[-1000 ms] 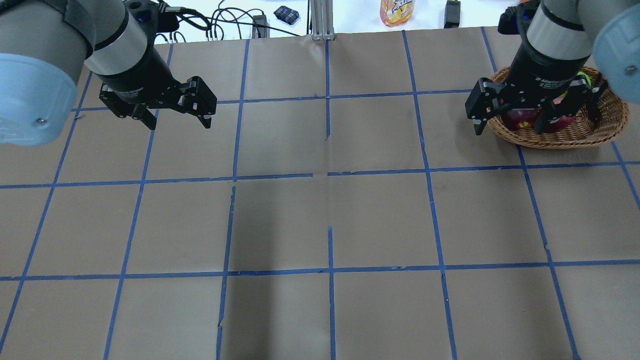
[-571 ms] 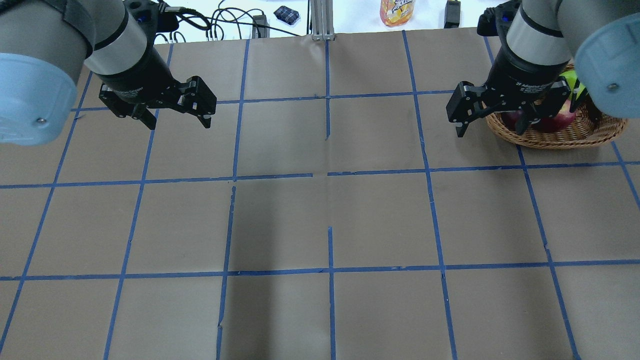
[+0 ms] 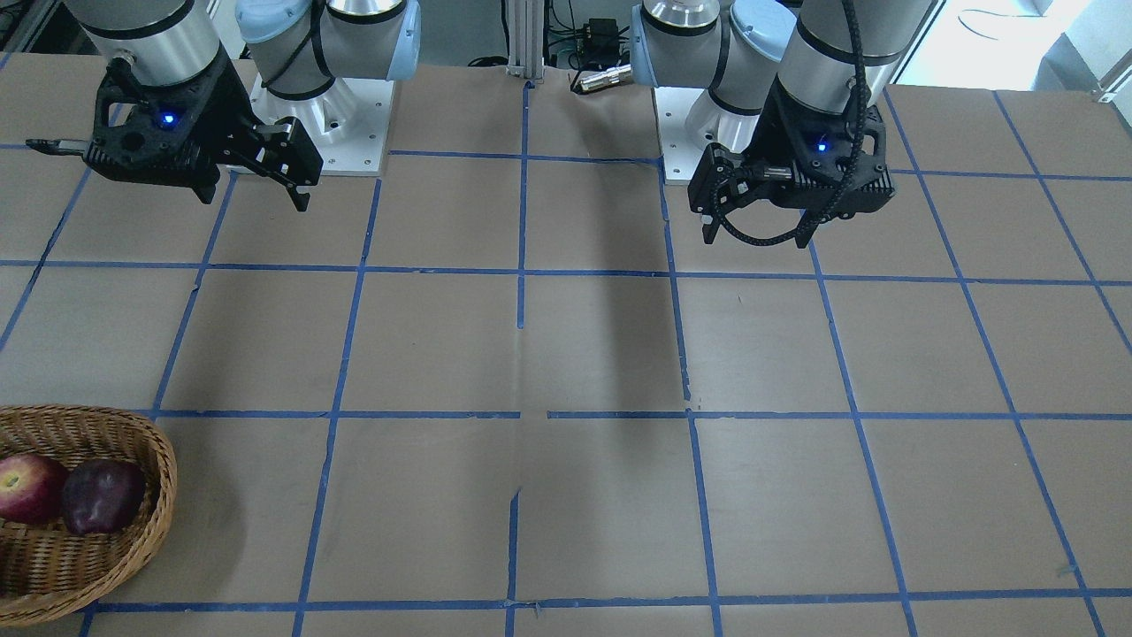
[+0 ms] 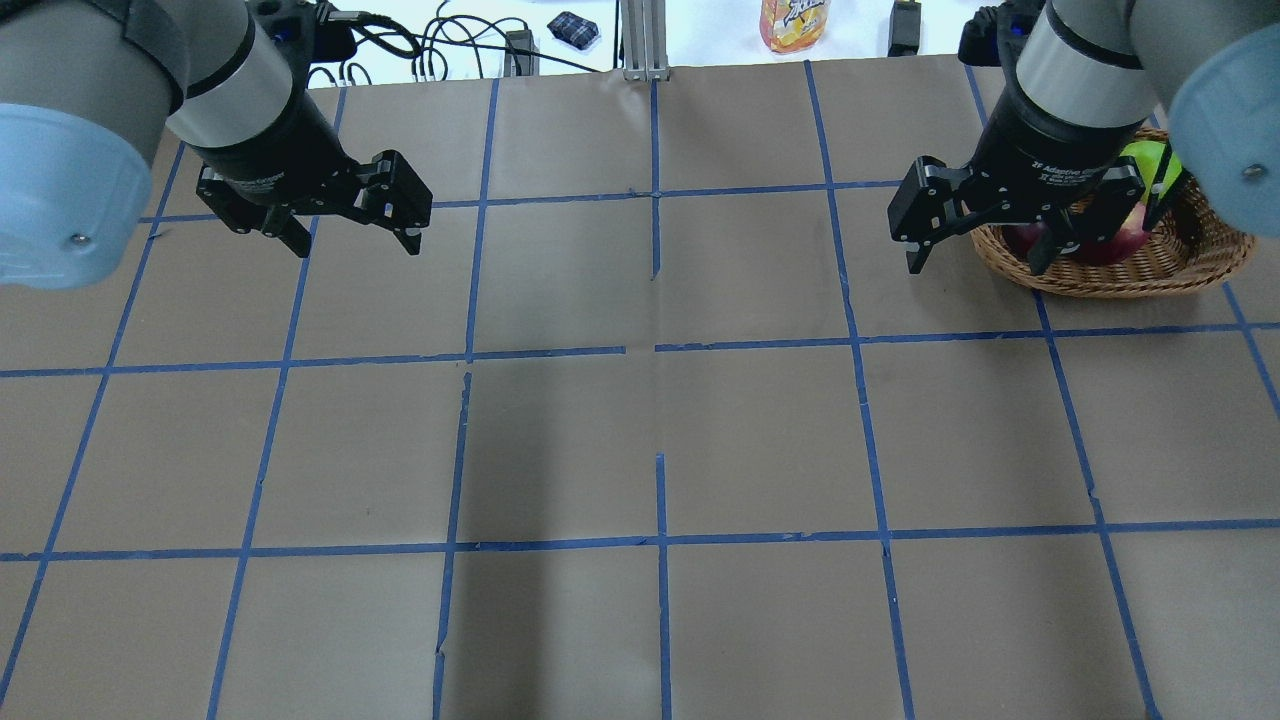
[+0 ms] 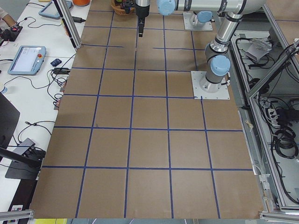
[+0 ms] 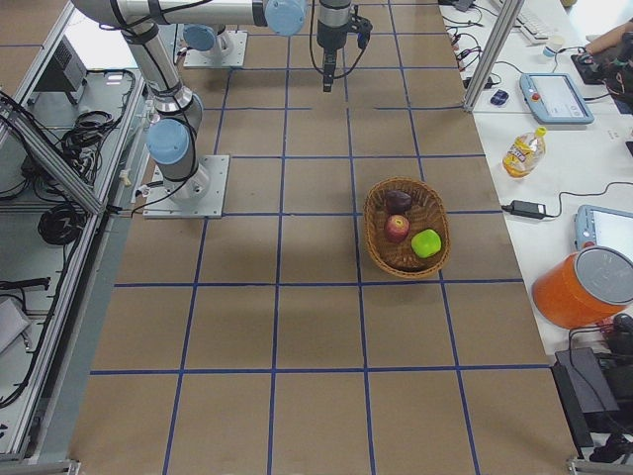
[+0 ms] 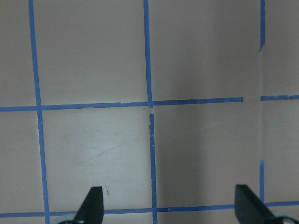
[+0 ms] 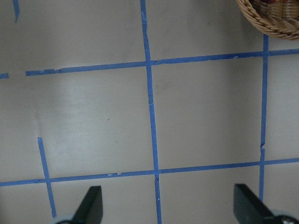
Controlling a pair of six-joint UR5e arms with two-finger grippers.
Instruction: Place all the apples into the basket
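The wicker basket (image 6: 406,259) stands at the far right of the table and holds all three apples: the maroon apple (image 6: 398,201), the red apple (image 6: 397,229) and the yellow-green apple (image 6: 426,242). In the overhead view my right arm covers part of the basket (image 4: 1150,268); the green apple (image 4: 1150,160) and the red apple (image 4: 1112,245) peek out. My right gripper (image 4: 975,262) is open and empty, raised just left of the basket rim. My left gripper (image 4: 355,246) is open and empty above the far left of the table. The basket's corner (image 8: 275,21) shows in the right wrist view.
The table is brown paper with a grid of blue tape. Behind its far edge are a metal post (image 4: 645,40), cables (image 4: 440,45) and an orange drink bottle (image 4: 795,22). The side table past the basket carries an orange bucket (image 6: 584,287) and tablets.
My right gripper has moved slightly to the left, open and empty throughout. The left arm has not moved.
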